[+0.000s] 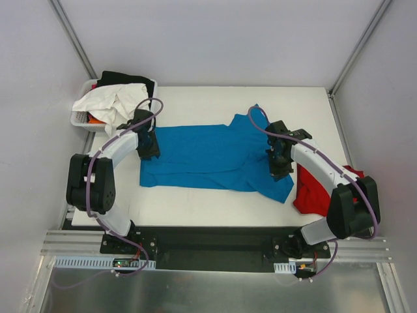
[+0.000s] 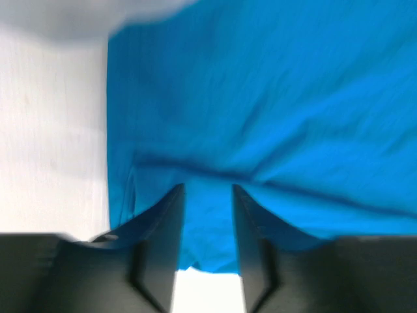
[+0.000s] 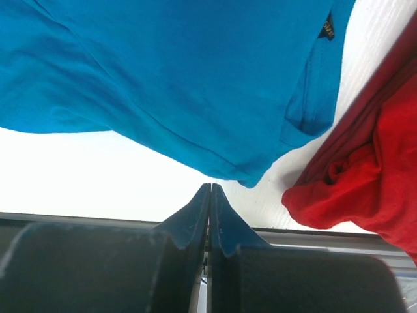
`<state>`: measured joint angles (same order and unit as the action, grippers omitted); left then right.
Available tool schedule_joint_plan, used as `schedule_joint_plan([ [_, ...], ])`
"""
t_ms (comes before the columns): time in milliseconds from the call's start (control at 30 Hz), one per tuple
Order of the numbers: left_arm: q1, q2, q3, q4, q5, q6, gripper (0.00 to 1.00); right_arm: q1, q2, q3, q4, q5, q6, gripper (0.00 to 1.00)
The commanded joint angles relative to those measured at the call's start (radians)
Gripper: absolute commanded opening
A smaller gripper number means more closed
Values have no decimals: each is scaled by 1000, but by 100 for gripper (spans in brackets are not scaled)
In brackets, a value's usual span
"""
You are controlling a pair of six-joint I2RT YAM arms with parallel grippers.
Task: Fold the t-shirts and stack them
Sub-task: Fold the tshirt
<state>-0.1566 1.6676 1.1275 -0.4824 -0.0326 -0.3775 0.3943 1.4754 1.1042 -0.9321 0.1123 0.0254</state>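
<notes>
Left fingers (image 2: 163, 228) stand parted; right fingers (image 3: 192, 218) (both arms reach forward) pressed together.

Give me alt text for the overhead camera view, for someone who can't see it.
A turquoise t-shirt lies spread across a white table, with the left end effector at its left edge and the right end effector over its right side. A crumpled red t-shirt sits at the table's right edge; a basket of cloth stands far left.

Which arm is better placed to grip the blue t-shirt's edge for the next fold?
Left. The left end effector is open above the blue t-shirt, near its edge; the right end effector is shut and holds nothing.
</notes>
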Motion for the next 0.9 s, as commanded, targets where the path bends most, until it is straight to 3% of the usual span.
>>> schedule_joint_plan([
  [0,-30,-166,-122,-38,42,-46,29,0,-46,-10,-33,30,21,3],
  [100,-46,-218,-204,-38,49,-83,17,-2,-41,-21,-17,9,36,3],
  [400,-66,-232,-296,-33,37,-69,20,12,-27,-3,-16,4,51,2],
  [467,-66,-215,-307,-31,8,-58,29,14,-29,-1,-19,6,51,2],
  [500,-64,-215,-304,-30,-3,-46,37,12,-30,0,-22,6,51,2],
  [533,-61,-215,-296,-33,-32,-41,54,12,-30,0,-22,6,51,2],
  [600,-52,-220,-287,-35,-53,-31,66,15,-33,-3,-24,7,51,2],
  [867,-17,-187,-255,-41,-78,11,65,18,-33,-6,-27,12,54,2],
])
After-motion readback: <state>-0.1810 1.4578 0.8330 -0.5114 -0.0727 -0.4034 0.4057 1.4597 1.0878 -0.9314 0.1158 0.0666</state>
